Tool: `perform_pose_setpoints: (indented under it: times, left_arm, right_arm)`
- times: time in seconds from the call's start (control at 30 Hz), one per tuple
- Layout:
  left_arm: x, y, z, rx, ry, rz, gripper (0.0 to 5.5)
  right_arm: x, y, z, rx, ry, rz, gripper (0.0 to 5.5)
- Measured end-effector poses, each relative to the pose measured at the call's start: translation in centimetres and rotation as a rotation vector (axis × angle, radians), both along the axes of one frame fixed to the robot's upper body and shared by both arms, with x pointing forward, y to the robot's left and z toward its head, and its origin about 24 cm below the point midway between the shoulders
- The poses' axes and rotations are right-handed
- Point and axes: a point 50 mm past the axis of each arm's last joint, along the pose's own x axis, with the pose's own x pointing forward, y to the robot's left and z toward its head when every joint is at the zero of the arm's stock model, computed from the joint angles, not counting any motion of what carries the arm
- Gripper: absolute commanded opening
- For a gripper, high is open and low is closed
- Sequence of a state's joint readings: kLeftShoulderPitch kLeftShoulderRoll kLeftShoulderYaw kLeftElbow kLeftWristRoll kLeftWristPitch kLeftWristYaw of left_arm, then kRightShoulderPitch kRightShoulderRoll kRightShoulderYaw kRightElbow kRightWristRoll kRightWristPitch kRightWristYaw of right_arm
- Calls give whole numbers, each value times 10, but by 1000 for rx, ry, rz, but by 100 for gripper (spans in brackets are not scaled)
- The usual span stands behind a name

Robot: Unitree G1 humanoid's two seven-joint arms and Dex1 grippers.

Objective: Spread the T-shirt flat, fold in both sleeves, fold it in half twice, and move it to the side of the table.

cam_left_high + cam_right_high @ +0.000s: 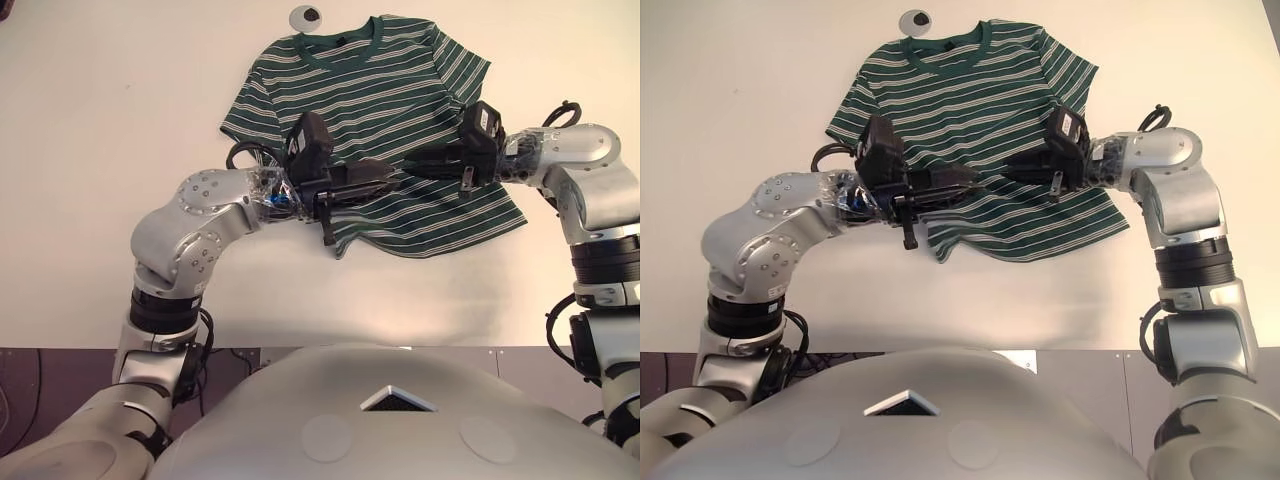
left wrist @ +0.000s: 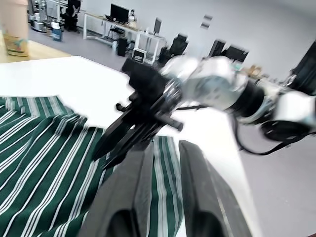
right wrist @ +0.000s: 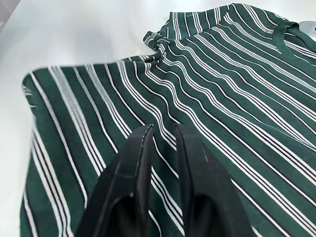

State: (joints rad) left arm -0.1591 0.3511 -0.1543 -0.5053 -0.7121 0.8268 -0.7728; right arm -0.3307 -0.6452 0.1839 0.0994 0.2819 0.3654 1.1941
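Observation:
A green T-shirt point(image 1: 370, 80) with white stripes lies face up on the white table point(image 1: 100, 120), collar at the far side and both sleeves out. Its near hem point(image 1: 345, 245) is rumpled on my left. My left gripper point(image 1: 388, 172) hangs well above the shirt's lower middle, pointing right, its fingers point(image 2: 136, 173) close together with no cloth between them. Opposite it, my right gripper point(image 1: 412, 162) points left, almost tip to tip with the left one, partly open and holding nothing. The right wrist view shows its fingers point(image 3: 190, 163) just above the striped cloth point(image 3: 247, 74).
A small round white and black disc point(image 1: 305, 16) lies beside the collar at the far edge. Bare tabletop lies left, right and in front of the shirt. The table's near edge point(image 1: 400, 346) runs just before my body.

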Motion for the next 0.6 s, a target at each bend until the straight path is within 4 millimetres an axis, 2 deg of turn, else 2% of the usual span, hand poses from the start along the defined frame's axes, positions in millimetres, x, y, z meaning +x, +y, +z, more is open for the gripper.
perform_pose_setpoints:
  times: [0.1, 0.23, 0.3, 0.37, 0.47, 0.6]
  left_arm:
    - [4, 16, 8, 0, -6, 65, 88]
    - [9, 37, 9, 45, -19, 161, 88]
    - [7, 56, -4, 157, -5, 212, 88]
    - [-7, 78, -26, 323, 56, 200, 88]
    - [-23, 81, -48, 443, 92, 126, 88]
    - [-26, 72, -78, 528, 91, 123, 88]
  right_arm:
    - [-1, 0, 2, 2, -10, 3, 78]
    - [-19, 6, 2, -1, 42, 117, 78]
    - [-24, 6, -3, -1, 63, 123, 78]
    - [-24, 6, -2, 1, 57, 111, 78]
    - [-25, 8, 1, 15, 65, 107, 78]
    - [-27, 10, 9, 83, 76, 90, 78]
